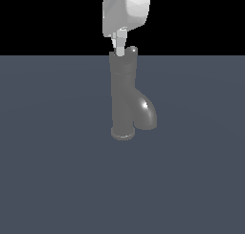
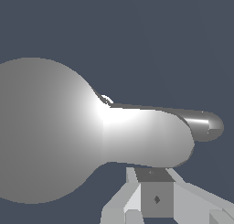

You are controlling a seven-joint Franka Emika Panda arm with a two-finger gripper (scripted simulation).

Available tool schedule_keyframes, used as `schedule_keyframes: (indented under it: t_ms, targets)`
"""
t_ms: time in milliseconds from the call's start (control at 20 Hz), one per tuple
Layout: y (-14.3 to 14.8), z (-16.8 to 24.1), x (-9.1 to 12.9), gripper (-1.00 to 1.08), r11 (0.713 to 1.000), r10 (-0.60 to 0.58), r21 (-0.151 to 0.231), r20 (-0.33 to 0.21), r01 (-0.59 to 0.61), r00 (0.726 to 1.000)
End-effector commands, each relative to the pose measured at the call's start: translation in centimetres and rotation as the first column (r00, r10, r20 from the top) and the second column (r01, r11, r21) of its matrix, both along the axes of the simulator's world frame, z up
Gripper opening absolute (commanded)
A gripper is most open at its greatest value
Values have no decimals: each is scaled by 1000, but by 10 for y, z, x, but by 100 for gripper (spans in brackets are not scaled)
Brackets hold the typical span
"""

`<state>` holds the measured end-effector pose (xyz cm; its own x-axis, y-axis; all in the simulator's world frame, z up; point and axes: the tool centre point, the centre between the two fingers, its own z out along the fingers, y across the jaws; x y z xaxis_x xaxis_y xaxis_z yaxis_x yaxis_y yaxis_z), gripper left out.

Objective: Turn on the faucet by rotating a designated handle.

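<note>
Grey faucet (image 1: 125, 97) stands upright on the floor, its handle (image 2: 146, 143) jutting from the cap just beside the gripper (image 1: 119, 50) (whether its jaws are spread or closed cannot be told), so a glancing push might slip off the lever.

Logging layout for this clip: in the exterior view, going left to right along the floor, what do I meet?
Bare floor → faucet base flange → its glossy curved spout → bare floor again. The gripper sits above the faucet's top, so it is left out.
</note>
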<state>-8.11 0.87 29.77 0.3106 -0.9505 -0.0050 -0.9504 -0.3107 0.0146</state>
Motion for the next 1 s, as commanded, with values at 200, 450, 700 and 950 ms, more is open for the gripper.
schedule_keyframes:
  t_ms: [200, 450, 700, 950]
  targets:
    - [-56, 0, 21, -100, 998, -70, 0, 12, 70, 997]
    - [-79, 0, 34, -100, 996, -87, 0, 14, 87, 996]
    - [-30, 1, 20, -100, 1000, 5, 9, -26, -4, 1000]
    - [-41, 0, 38, -100, 1000, -15, 7, -18, 16, 1000]
